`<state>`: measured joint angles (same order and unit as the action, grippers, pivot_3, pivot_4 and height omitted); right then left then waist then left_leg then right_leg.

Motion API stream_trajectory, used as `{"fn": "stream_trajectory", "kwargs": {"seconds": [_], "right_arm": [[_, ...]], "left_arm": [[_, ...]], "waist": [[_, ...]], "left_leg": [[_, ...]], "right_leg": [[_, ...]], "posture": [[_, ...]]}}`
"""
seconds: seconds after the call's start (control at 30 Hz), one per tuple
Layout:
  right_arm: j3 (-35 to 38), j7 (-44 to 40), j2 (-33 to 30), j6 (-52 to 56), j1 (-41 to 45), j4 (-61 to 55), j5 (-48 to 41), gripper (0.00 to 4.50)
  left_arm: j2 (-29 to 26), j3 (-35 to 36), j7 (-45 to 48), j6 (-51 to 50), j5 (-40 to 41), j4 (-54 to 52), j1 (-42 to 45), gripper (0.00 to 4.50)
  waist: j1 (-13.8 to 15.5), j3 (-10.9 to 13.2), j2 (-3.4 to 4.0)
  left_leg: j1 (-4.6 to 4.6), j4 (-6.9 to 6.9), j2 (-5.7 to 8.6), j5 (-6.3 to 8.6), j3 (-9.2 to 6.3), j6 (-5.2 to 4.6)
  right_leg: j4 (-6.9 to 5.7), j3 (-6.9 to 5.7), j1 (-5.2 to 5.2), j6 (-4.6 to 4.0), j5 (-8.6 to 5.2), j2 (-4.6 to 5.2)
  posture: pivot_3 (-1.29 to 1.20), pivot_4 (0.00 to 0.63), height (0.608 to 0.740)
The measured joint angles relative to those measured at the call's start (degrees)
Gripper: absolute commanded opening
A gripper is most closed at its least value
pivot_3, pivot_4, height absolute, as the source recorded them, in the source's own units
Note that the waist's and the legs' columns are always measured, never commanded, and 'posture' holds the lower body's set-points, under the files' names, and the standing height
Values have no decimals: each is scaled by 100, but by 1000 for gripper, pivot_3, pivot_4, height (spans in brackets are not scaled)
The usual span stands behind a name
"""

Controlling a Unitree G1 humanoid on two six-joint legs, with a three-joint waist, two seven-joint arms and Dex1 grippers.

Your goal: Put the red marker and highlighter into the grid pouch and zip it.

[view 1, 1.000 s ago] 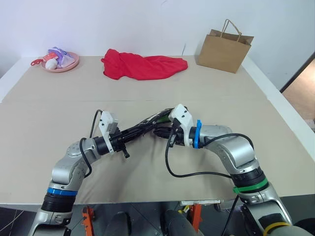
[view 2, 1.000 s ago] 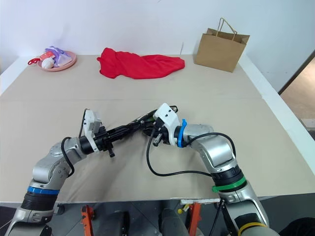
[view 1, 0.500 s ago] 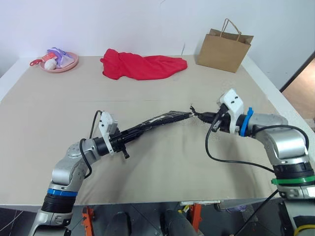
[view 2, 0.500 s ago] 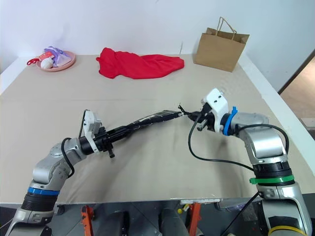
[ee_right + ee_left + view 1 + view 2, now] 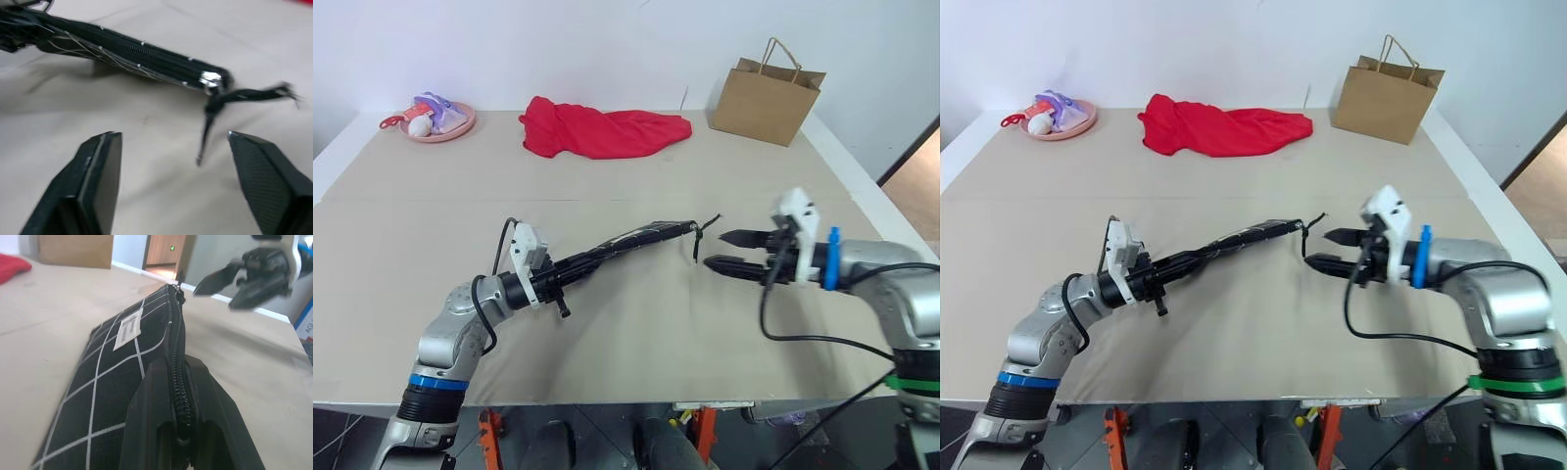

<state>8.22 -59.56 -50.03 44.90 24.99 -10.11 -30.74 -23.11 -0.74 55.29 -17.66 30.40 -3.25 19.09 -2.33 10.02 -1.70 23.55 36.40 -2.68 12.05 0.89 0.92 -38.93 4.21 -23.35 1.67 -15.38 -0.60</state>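
a: start at the left gripper (image 5: 178, 428) — its jaws are clamped tight on the near end of the pouch (image 5: 631, 240), pinching right over the zipper teeth. the pouch sticks out stiffly from that grip, raised off the worktop (image 5: 636, 323), running toward two o'clock.

b: and the right gripper (image 5: 726, 251)?

a: jaws spread wide, nothing between them. it sits at about three o'clock from the pouch's far tip, just beside the pull cord (image 5: 702, 238) but apart from it; the cord dangles loose off the end.

b: so the zip looks run to the far end. marker and highlighter?

a: can't spot either on the worktop; i'd judge they're inside, though the pouch hides that. from the left wrist view the teeth look meshed all along the edge.

b: how to finish cleanly, then?

a: i'd keep the right arm clear, lower the pouch flat before the left jaws let go, so it doesn't flop or roll. mind the cord doesn't snag a finger (image 5: 95, 183).

b: the rest?

a: red cloth (image 5: 602, 129) at twelve, paper bag (image 5: 767, 88) at one, pink dish (image 5: 460, 131) at eleven — all well apart.
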Motion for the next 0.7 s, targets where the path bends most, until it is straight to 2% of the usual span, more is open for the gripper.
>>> {"fn": "stream_trajectory", "kwargs": {"seconds": [0.1, 0.23, 0.3, 0.33, 0.37, 0.4, 0.47, 0.5, 0.53, 0.6, 0.63, 0.7], "right_arm": [[572, -297, -457, -72, -618, -130, -140, 3812], [899, -247, -514, -125, -993, -234, -157, 3812], [963, -98, -465, -129, -1231, -454, -172, 3851], [963, -94, -461, -129, -1235, -466, -173, 3851], [963, -85, -459, -129, -1237, -477, -175, 3851], [963, -53, -457, -135, -1250, -503, -175, 3851], [961, 11, -428, -148, -1308, -607, -175, 3851], [936, 50, -401, -174, -1351, -641, -171, 3851], [930, 66, -401, -177, -1350, -640, -169, 3851], [896, 74, -402, -241, -1325, -621, -159, 3851], [806, 68, -402, -298, -1268, -469, -137, 3851], [775, 67, -402, -312, -1247, -378, -115, 3851]], "left_arm": [[-163, -128, 670, 555, -178, 307, 147, 0], [-266, -168, 1193, 1030, -287, 637, 303, 0], [-321, -227, 1561, 1652, -586, 1178, 311, 891], [-322, -231, 1573, 1673, -608, 1203, 305, 937], [-322, -242, 1609, 1704, -642, 1237, 295, 1479], [-328, -273, 1685, 1762, -660, 1283, 294, 1703], [-342, -302, 1863, 1714, -617, 1307, 240, 2311], [-309, -273, 1835, 1397, -341, 1129, 127, 2911], [-299, -259, 1767, 1292, -262, 1049, 116, 3182], [-301, -41, 1414, 937, -71, 715, 62, 3182], [-418, 156, 990, 236, 282, 235, -162, 3182], [-488, 241, 819, -32, 402, 98, -243, 3182]], "waist": [[23, 0, 0], [-34, 1, -1], [-39, 0, 0], [-39, 0, 0], [-38, 0, 0], [-34, 0, 0], [-27, 0, 0], [-27, 0, 0], [-26, 1, -1], [-23, 1, -2], [-47, 2, -2], [-41, 2, -2]], "left_leg": [[-1, -1, 0, 1, 0, 0], [-13, -1, -5, 1, 9, -1], [-17, 0, -7, 0, 8, -1], [-17, 0, -7, 0, 8, -1], [-16, 0, -6, 0, 9, 0], [-15, 0, -6, 0, 8, 0], [-11, 1, -6, 0, 9, 0], [-11, 1, -5, 1, 10, 0], [-7, 1, -5, 2, 11, 2], [-10, 2, -5, 2, 8, 2], [-13, 1, -10, 2, 9, 2], [-14, 0, -9, 2, 7, 2]], "right_leg": [[0, -1, -1, -3, -2, -2], [-3, 6, 3, -6, 1, -7], [-7, 6, 3, -8, 3, -9], [-7, 6, 3, -8, 3, -9], [-6, 6, 3, -8, 3, -9], [-6, 6, 3, -7, 4, -7], [-5, 6, 3, -3, 1, -5], [-5, 6, 3, -1, 0, -4], [-4, 7, 1, 3, -2, -1], [-5, 6, 3, 3, -2, -2], [-6, 9, 3, 1, -1, -6], [-6, 6, 3, 1, -1, -6]], "posture": [[0, 150, 740], [0, 150, 740], [0, 150, 740], [0, 150, 740], [0, 150, 740], [0, 150, 740], [0, 150, 740], [0, 150, 740], [0, 150, 740], [0, 150, 740], [0, 150, 740], [0, 150, 740]]}}
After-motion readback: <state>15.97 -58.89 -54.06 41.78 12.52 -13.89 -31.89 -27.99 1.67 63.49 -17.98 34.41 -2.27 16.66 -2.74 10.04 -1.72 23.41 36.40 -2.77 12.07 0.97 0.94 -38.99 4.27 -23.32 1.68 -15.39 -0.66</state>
